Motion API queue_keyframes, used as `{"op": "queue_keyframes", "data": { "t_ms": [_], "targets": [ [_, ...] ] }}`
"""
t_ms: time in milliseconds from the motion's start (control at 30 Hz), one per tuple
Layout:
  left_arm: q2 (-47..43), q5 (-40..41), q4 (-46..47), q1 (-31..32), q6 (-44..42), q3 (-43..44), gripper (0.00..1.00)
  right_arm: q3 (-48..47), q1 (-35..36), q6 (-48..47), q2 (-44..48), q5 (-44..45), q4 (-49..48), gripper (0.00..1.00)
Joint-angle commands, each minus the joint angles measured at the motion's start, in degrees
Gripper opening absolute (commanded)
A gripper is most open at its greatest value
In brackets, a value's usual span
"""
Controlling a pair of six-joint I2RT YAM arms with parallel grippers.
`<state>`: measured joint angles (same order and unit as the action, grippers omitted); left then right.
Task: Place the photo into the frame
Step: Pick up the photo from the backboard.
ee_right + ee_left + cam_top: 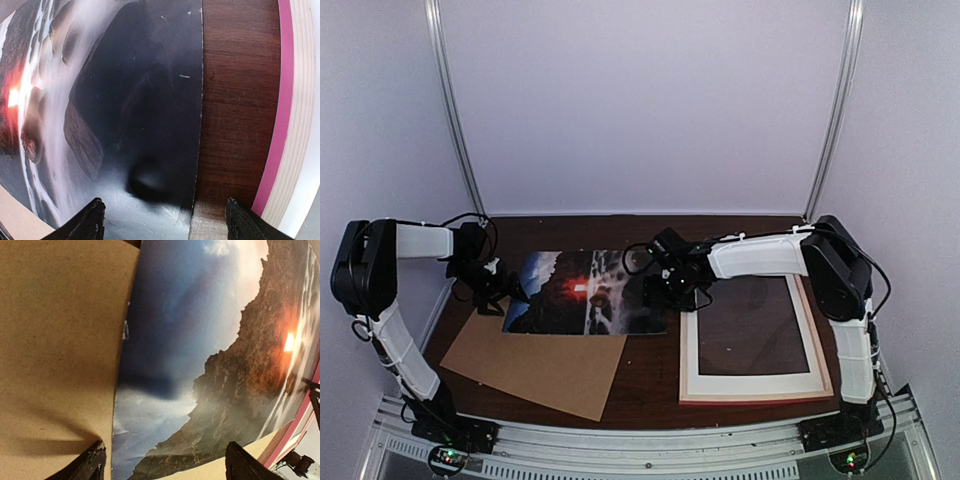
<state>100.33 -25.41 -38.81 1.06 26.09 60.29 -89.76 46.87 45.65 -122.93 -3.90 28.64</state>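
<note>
Frame (756,385) lies flat on the right of the table (650,378), pink rim showing. To its left is the brown backing board (540,370), then the photo (570,295), face up, lapping the board's far edge and clear of the frame. Left gripper (165,460) is spread wide over the photo's left edge, holding nothing. Right gripper (167,220) is wide and empty above its right edge.

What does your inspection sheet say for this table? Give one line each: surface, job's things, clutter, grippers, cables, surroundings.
surface: dark wooden table
job's things: photo lies flat, left of the frame, not in it
clutter: brown cardboard partly under the photo
grippers: left gripper open over the photo's left edge; right gripper open over its right edge
cables: black cables along both arms
surroundings: white walls, two metal rails
</note>
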Motion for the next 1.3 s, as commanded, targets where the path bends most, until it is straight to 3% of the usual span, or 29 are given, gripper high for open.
{"op": "queue_keyframes", "data": {
  "t_ms": [0,367,800,1267],
  "targets": [
    [-2.76,5.7,-2.62,0.52,-0.22,-0.26,0.83,4.53,-0.21,2.84,2.24,-4.34,-0.86,0.81],
    [-2.61,7.36,-4.53,0.51,-1.92,-1.08,0.81,12.71,2.36,7.61,8.53,-5.96,-2.69,0.72],
    [-1.64,6.81,-3.97,1.06,-1.32,-1.99,0.79,15.5,3.53,13.83,5.8,-11.75,-9.56,0.64],
    [-1.52,6.23,-2.85,2.85,0.04,-2.81,0.78,25.48,3.11,20.31,11.57,-9.54,-25.44,0.49]
  ]
}}
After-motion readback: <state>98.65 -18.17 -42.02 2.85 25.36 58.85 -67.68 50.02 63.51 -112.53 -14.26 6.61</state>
